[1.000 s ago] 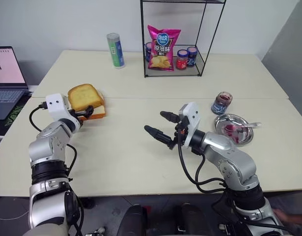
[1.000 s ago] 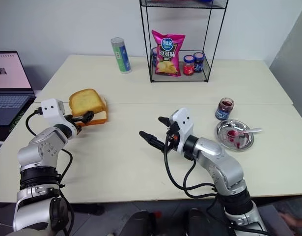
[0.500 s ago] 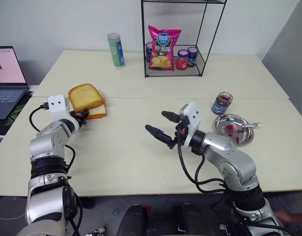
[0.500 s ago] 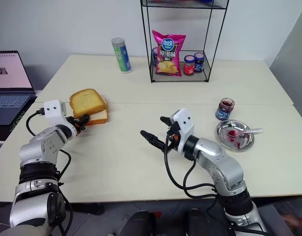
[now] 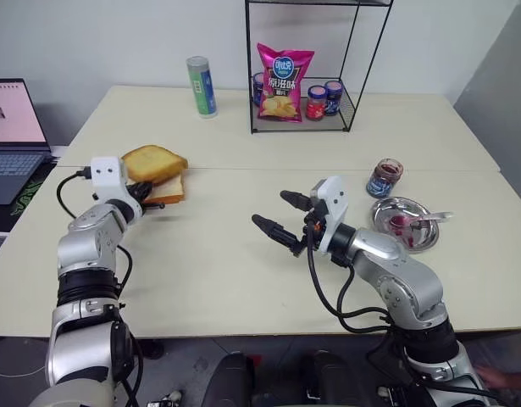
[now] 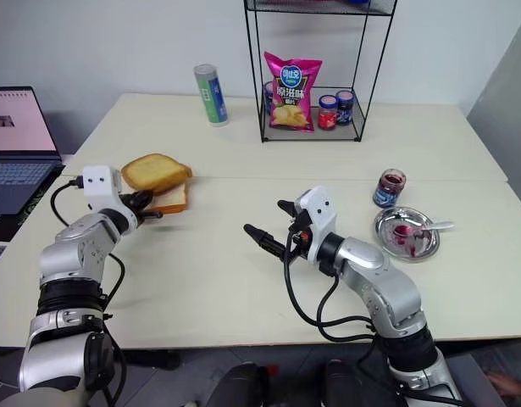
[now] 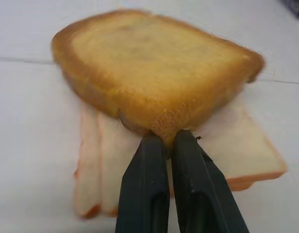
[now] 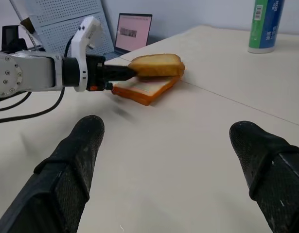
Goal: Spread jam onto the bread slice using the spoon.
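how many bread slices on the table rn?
3 visible. The golden bread slice is pinched at its crust edge by the left gripper, raised over two paler slices stacked flat on the table. More could be hidden underneath.

Your two head views look forward and down over the worktop [image 5: 243, 280], sharing nearly the whole scene. Your left wrist view sits very close to the bread slice [image 7: 154, 68]. Your right wrist view looks level across the worktop, catching that slice at upper centre.
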{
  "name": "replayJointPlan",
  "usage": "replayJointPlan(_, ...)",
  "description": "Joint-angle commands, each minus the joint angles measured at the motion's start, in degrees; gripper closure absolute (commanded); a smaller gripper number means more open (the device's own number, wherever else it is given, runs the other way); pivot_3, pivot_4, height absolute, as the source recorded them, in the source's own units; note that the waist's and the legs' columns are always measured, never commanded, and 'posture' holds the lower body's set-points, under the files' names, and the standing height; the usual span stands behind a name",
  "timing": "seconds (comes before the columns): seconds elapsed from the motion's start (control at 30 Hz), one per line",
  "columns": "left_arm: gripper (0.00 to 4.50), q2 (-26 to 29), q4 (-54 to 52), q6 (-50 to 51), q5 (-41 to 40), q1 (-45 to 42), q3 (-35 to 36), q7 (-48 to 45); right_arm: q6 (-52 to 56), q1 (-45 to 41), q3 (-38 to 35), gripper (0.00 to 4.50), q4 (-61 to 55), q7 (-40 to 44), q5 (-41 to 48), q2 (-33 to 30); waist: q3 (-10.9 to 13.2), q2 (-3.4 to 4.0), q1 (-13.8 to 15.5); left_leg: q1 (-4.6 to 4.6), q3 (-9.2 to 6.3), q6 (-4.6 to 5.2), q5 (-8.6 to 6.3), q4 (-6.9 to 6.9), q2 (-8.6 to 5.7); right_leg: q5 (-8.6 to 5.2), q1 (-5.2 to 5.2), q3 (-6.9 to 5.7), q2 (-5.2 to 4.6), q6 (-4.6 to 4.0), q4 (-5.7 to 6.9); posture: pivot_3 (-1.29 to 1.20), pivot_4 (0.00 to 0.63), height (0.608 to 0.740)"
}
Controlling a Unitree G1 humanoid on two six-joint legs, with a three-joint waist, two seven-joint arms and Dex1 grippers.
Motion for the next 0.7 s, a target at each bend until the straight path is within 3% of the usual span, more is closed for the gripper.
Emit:
replayJointPlan(0.03, 4.49, -1.4, -10.5, 0.5, -2.8, -2.3, -2.9, -4.5, -1.2, -0.5, -3.4, 0.0, -1.8, 0.0, 0.1, -1.8, 0.0, 0.0, 0.0, -0.01, 0.01, 0.0, 0.0, 0.0, -0.01, 0.0, 0.0, 0.01, -0.01, 0.0, -0.01, 0.0, 0.15, 0.74)
replayJointPlan(0.17, 4.49, -2.9, -21.1, 6.1, -6.3, -0.2, -8.3, -10.5, -0.2, -0.1, -6.2, 0.0, -2.9, 0.2, 1.2, -4.2, 0.0, 0.0, 0.0, -0.01, 0.06, 0.01, 0.0, -0.02, -0.1, 0.01, 0.01, 0.04, -0.1, 0.02, -0.03, 0.0, 0.15, 0.74)
replayJointPlan(0.3, 4.49, -4.4, -34.7, 16.4, -12.5, 8.2, -16.7, -16.6, 0.7, 1.0, -9.8, 0.0, -4.0, -0.4, 2.2, -6.6, 0.0, 0.01, -0.4, 0.02, 0.07, 0.01, 0.0, -0.08, -0.09, 0.0, 0.0, 0.05, -0.09, 0.03, -0.02, 0.0, 0.15, 0.74)
replayJointPlan(0.4, 4.49, -2.3, -38.5, 17.1, -9.4, 16.4, -24.1, -18.6, 1.8, 2.5, -11.6, 0.0, -5.8, -1.1, 2.8, -7.8, 0.0, 0.02, -0.9, 0.06, 0.12, 0.01, -0.01, -0.14, -0.06, -0.03, -0.01, 0.12, -0.06, 0.06, -0.01, 0.0, 0.15, 0.74)
replayJointPlan(0.53, 4.49, 3.6, -41.4, 13.5, -4.8, 20.5, -30.5, -23.3, 4.6, 6.0, -12.6, 0.0, -9.5, -1.4, 5.2, -8.4, 0.1, 0.05, -0.5, 0.05, 0.03, 0.01, 0.0, -0.06, 0.25, -0.26, -0.1, 0.08, 0.33, 0.09, 0.07, 0.0, 0.15, 0.74)
replayJointPlan(0.6, 4.49, 4.2, -40.9, 11.2, -2.2, 20.5, -31.6, -22.7, 6.0, 8.5, -12.4, 0.0, -11.4, -0.9, 6.5, -9.2, 0.0, 0.08, -0.3, 0.09, 0.0, 0.0, -0.01, -0.05, 0.49, -0.46, -0.04, 0.01, 0.51, -0.39, 0.02, 0.0, 0.15, 0.74)
replayJointPlan(0.7, 4.49, 2.5, -36.7, 8.5, 1.7, 18.3, -30.9, -18.5, 7.7, 12.1, -10.8, 0.0, -14.0, 1.9, 7.7, -12.7, 0.1, 0.13, 0.1, 0.03, 0.05, -0.04, -0.03, -0.1, 0.5, -0.43, -0.09, 0.04, 0.54, -0.31, -0.01, 0.0, 0.15, 0.74)
